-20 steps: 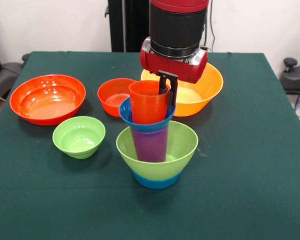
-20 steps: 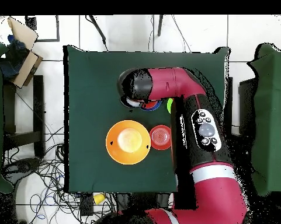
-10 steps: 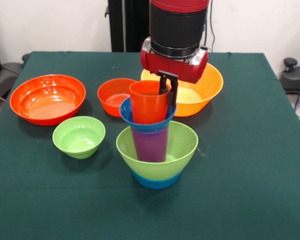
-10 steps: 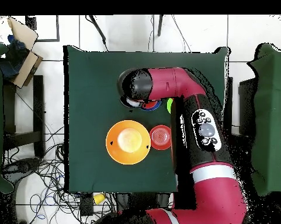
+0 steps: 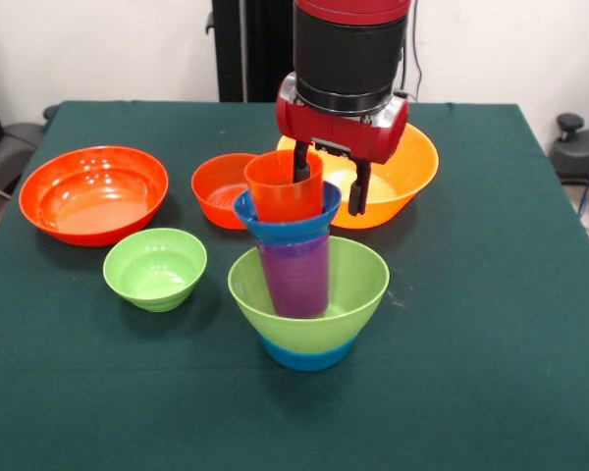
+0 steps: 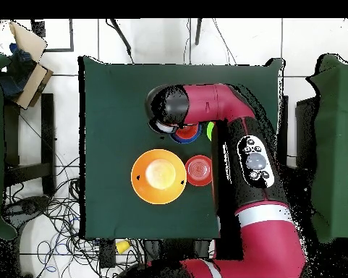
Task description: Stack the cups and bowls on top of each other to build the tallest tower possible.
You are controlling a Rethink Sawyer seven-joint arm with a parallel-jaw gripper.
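Note:
The tower stands mid-table in the front view: a light blue bowl, a light green bowl nested on it, a purple cup, a dark blue bowl and an orange-red cup on top. Its upper pieces lean slightly left. My gripper hangs open just over the orange-red cup. One finger is at the cup's rim and the other is out to the right, holding nothing. In the overhead view the arm covers most of the tower.
A large red-orange bowl lies at the left, with a small light green bowl in front of it. A medium red-orange bowl and a large yellow-orange bowl sit behind the tower.
My gripper has opened and let go of the orange-red cup's rim. The cup and dark blue bowl have shifted and tilted slightly left.

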